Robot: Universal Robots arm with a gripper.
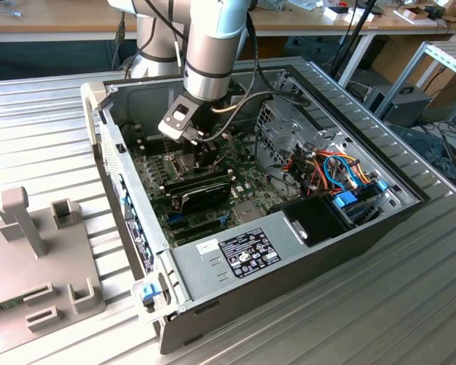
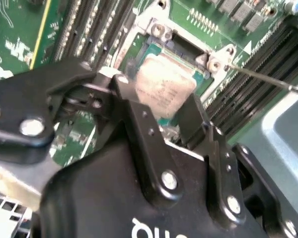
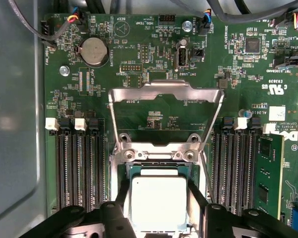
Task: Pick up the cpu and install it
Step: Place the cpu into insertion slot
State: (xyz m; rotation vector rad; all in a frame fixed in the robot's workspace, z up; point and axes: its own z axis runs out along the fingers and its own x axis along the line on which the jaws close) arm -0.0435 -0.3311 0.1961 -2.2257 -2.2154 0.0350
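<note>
gripper (image 3: pixel 158 188) grasping cpu (image 3: pixel 159 206), chip between its 2 fingers (image 3: pixel 123 191), at the open socket (image 3: pixel 186 169)

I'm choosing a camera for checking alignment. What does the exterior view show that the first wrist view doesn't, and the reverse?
Exterior view adds the whole computer case, the arm reaching into it, and the grey fixture beside it. First wrist view adds the hinged socket frame swung open, the coin battery, and the cpu held by the end effector. Shared: the green motherboard.
</note>
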